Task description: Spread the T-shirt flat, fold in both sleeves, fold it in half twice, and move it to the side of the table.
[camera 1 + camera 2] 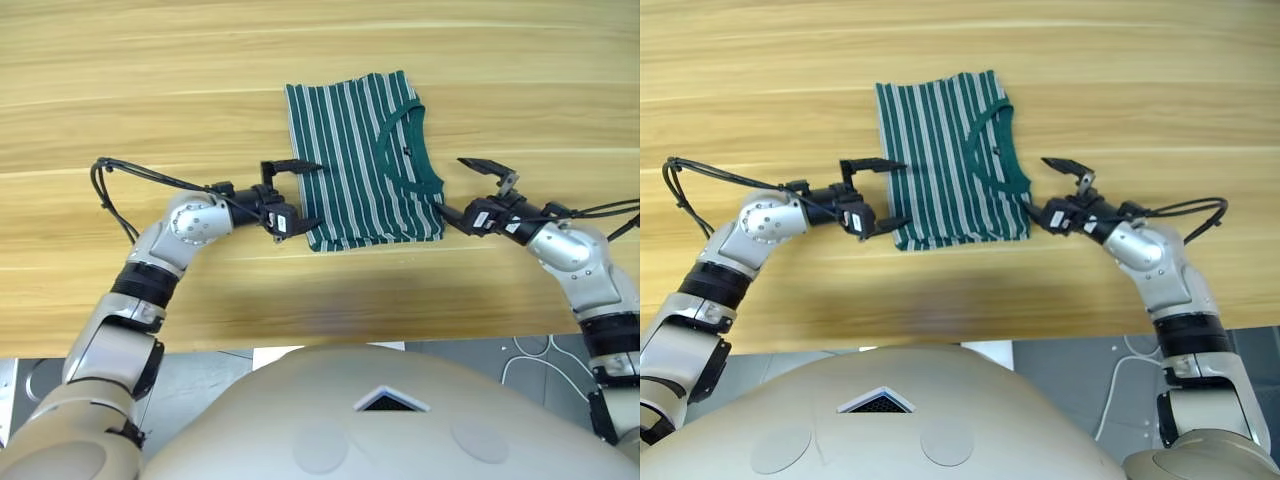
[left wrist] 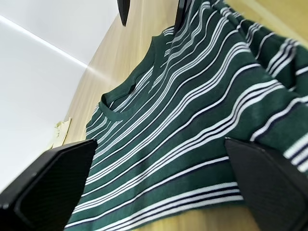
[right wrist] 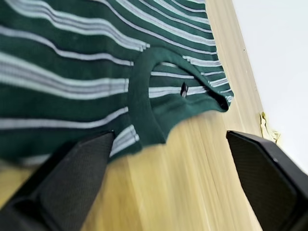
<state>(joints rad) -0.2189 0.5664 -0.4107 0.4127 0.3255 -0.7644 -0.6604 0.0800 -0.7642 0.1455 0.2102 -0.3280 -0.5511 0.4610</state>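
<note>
The green T-shirt with white stripes lies folded into a rectangle on the wooden table, its neckline toward the right. My left gripper is open at the shirt's left edge, its fingertips straddling the near left part of the cloth. Just off the shirt's right edge, by the near right corner, my right gripper also stands open. In the right wrist view the collar lies just ahead of the spread fingers, with bare wood between them.
Bare tabletop extends far to the left, right and beyond the shirt. The table's front edge runs close to me, with floor and cables below at the right. A small pale scrap lies near the far edge.
</note>
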